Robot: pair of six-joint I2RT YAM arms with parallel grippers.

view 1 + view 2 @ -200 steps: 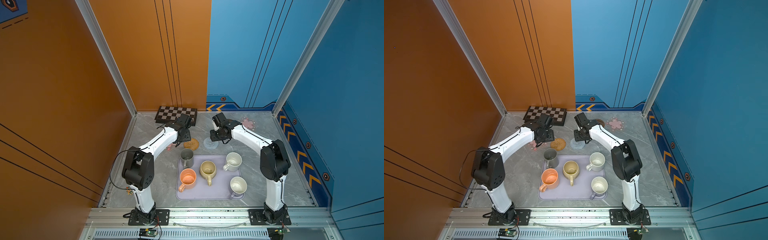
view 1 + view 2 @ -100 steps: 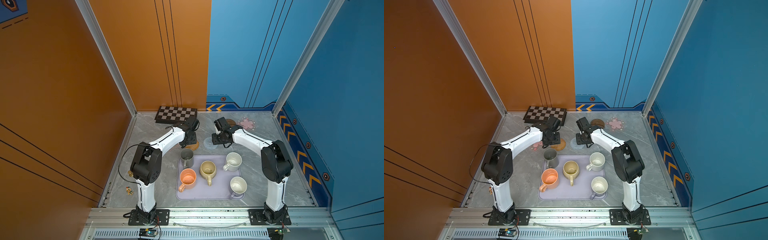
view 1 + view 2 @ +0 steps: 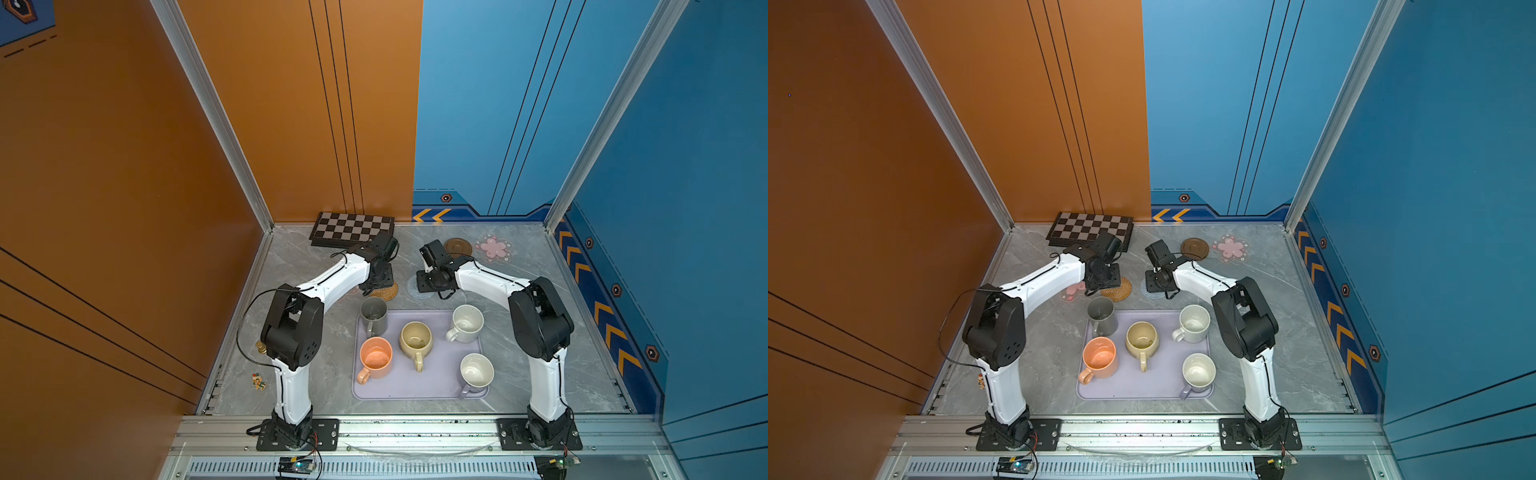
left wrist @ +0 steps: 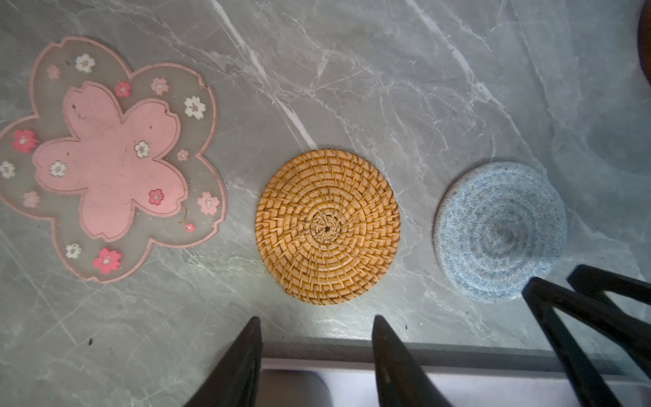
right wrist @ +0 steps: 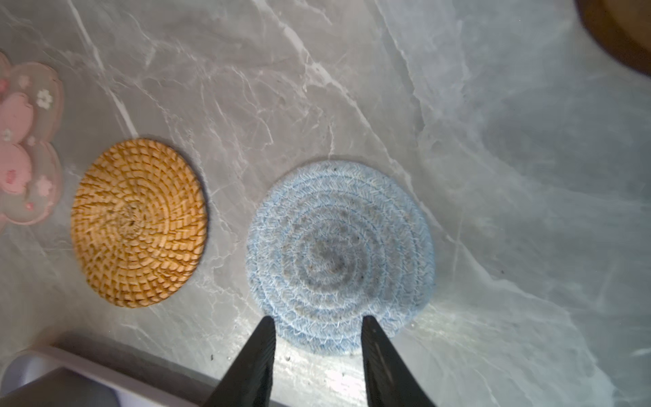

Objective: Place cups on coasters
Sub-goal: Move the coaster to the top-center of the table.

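Five cups stand on the lavender tray: grey, orange, beige, speckled white and lavender. Behind the tray lie a pink flower coaster, the rattan coaster and the blue spiral coaster. The brown disc and another pink flower coaster lie further back. My left gripper hangs open and empty over the tray's far edge, beside the rattan coaster. My right gripper is open and empty above the blue coaster's near rim.
A chequered board lies at the back left, close behind my left wrist. A small toy figure and a gold trinket sit by the left wall. Bare marble lies right of the tray.
My left gripper has come from near the board toward the tray and its jaws have narrowed. The right gripper has drifted slightly toward the blue coaster.
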